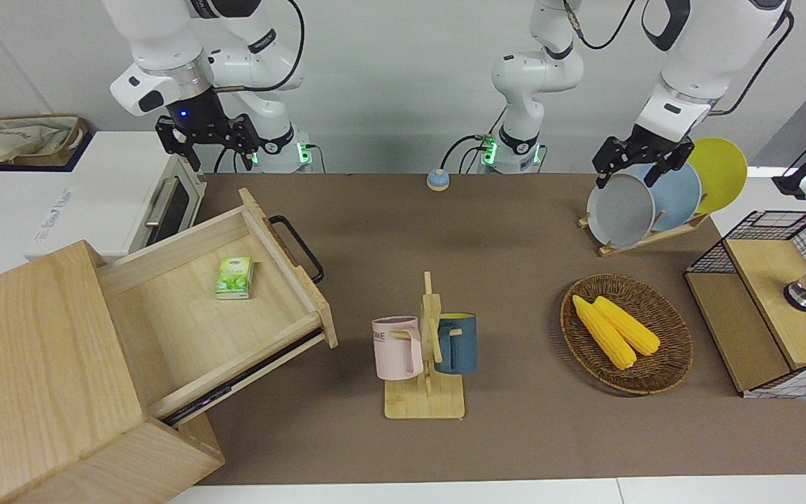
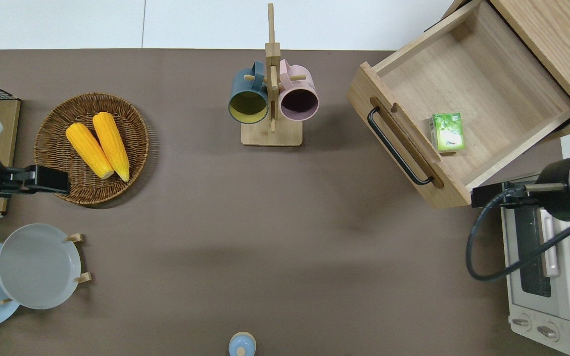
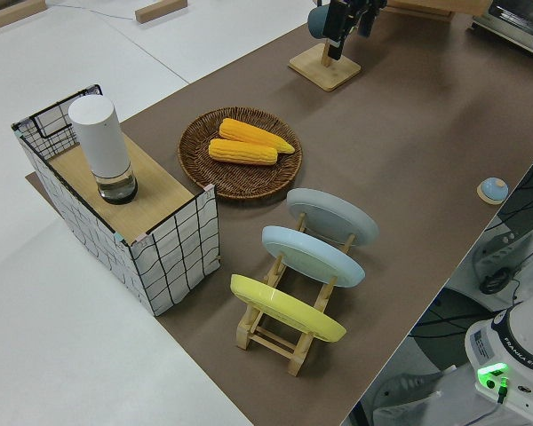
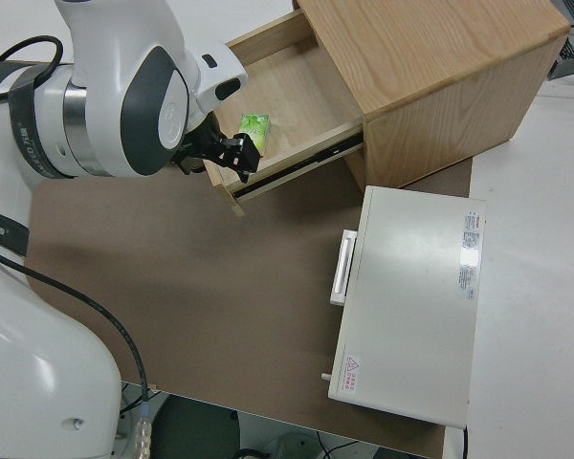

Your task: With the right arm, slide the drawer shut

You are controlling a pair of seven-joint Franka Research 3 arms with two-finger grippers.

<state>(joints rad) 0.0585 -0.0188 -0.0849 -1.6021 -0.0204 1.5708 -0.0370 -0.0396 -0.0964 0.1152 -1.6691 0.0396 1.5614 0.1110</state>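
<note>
Legible markings: two items.
Pink mug (image 1: 397,348) on the wooden mug rack (image 1: 426,392): letters "ME". Left arm base (image 3: 515,359), left side view: "FRANKA EMIKA". Toaster oven (image 4: 411,306) labels: unreadable.

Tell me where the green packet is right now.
The green packet lies inside the open drawer, close behind its front panel, at the right arm's end of the table.

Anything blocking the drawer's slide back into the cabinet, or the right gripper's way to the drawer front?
Nothing visible. The drawer holds only a flat green packet, lying below its walls. The right gripper is up by the drawer's corner nearest the oven, with bare table before the handle.
</note>
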